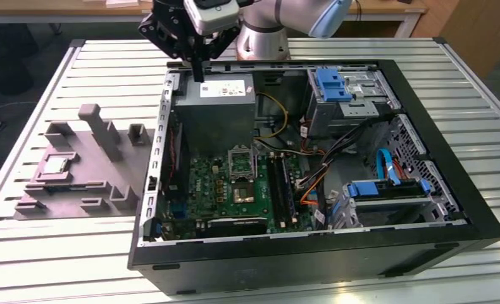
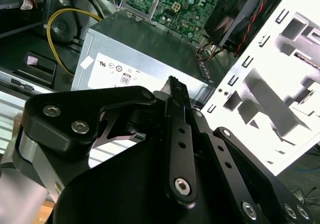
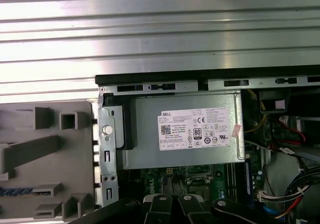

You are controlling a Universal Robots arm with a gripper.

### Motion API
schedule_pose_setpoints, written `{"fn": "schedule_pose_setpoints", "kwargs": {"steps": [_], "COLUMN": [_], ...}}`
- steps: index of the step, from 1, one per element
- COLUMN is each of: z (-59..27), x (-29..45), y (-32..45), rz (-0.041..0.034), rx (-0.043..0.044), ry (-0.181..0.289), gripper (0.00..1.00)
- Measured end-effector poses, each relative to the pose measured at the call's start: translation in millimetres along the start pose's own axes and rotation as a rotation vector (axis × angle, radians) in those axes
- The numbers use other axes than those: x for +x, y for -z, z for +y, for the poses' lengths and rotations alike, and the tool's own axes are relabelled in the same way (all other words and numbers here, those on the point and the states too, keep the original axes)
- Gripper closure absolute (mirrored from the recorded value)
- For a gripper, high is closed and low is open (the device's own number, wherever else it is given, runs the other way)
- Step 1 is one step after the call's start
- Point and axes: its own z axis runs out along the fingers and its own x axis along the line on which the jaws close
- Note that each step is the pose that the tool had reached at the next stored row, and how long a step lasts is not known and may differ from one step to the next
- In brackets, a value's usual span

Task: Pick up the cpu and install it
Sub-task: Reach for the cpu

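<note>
The cpu (image 1: 57,166) is a small pale square lying flat in a recess of the grey fixture plate (image 1: 90,171), at the exterior view's left of the open computer case (image 1: 419,209). My gripper (image 1: 197,73) hangs over the case's far left corner, just above the grey power supply (image 1: 220,107), well away from the cpu. Its dark fingers (image 2: 175,92) meet in a thin point with nothing between them. On the green motherboard (image 1: 207,183) the cpu socket (image 1: 243,192) lies with its metal bracket (image 1: 242,161) lifted.
Blue drive brackets (image 1: 332,85) and a second drive cage (image 1: 385,190) fill the case's right side, with loose cables (image 1: 326,164) across the middle. Upright blocks (image 1: 98,130) rise from the fixture plate. The slatted metal table (image 3: 160,29) runs behind the case.
</note>
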Motion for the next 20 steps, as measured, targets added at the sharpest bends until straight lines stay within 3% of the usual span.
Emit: {"fn": "schedule_pose_setpoints", "kwargs": {"steps": [9,11,20], "z": [-0.3,-2.3,-2.4], "x": [3.5,24.0,25.0], "y": [-0.7,-10.3,-10.9], "rz": [0.0001,0.0001,0.0001], "rx": [0.0001,0.0001,0.0001], "ry": [0.000,0.000,0.000], "gripper": [0.89,0.89,0.89]}}
